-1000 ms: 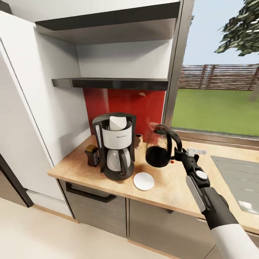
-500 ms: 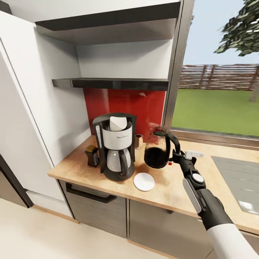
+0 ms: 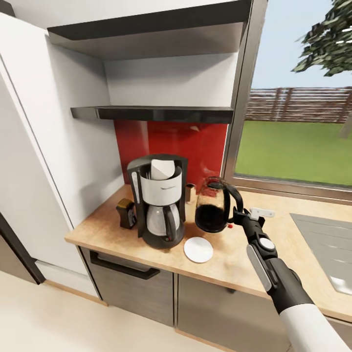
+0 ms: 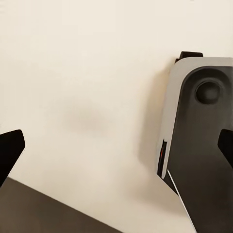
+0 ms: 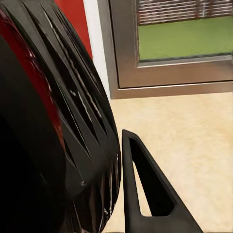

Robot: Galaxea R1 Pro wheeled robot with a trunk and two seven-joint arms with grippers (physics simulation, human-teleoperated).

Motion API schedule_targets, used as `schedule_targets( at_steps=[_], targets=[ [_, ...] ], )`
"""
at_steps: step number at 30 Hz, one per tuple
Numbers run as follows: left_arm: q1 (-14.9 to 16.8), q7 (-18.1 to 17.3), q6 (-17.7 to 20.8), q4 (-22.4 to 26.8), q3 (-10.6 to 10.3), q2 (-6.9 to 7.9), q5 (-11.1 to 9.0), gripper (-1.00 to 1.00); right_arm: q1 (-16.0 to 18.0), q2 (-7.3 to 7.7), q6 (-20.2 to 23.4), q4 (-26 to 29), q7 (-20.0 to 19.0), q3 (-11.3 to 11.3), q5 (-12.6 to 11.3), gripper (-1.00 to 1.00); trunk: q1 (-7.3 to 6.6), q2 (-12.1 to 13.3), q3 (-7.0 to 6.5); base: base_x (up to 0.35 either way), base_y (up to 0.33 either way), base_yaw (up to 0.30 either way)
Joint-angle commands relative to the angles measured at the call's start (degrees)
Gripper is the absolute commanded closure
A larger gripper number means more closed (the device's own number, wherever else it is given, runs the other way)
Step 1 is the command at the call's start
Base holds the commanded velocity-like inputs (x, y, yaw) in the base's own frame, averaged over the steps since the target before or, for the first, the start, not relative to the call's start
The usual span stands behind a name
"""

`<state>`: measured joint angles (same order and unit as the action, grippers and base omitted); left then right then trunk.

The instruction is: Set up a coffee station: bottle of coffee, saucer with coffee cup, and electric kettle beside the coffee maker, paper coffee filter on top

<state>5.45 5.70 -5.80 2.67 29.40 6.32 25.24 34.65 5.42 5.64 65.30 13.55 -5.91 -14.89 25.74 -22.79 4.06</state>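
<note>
At frame centre we see our right gripper (image 3: 238, 218) clamped on the electric kettle (image 3: 211, 206) by its handle, just right of the coffee maker (image 3: 159, 199), above the white saucer (image 3: 198, 249) near the countertop (image 3: 230, 259) front edge. Bare counter lies rightward. Our left gripper's fingers (image 4: 10, 149) stand apart.

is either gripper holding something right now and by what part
The right gripper holds the electric kettle by its black handle, beside the coffee maker. The left gripper is open with nothing between its fingertips.
</note>
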Motion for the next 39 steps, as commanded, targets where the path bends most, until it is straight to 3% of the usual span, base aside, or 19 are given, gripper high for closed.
schedule_targets(
  at_steps=[1,11,39],
  targets=[
    [0.08,0.25,-0.26,-0.1,0.45,0.01,0.6,-1.0,0.07,0.05,0.25,-0.28,0.51,-0.23,-0.12,1.0,0.04,-0.13,0.12,0.124,0.115,0.0],
    [0.06,0.19,-0.26,-0.12,0.4,0.01,0.6,-1.0,0.07,0.03,-1.86,-1.19,0.51,-0.21,-0.14,1.0,0.04,-0.13,0.12,0.055,0.034,0.0],
    [0.06,0.19,-0.26,-0.12,0.4,0.01,0.6,-1.0,0.07,0.03,-2.56,-4.73,0.43,-0.24,-0.14,1.0,0.04,-0.13,0.12,0.041,0.005,0.0]
  ],
)
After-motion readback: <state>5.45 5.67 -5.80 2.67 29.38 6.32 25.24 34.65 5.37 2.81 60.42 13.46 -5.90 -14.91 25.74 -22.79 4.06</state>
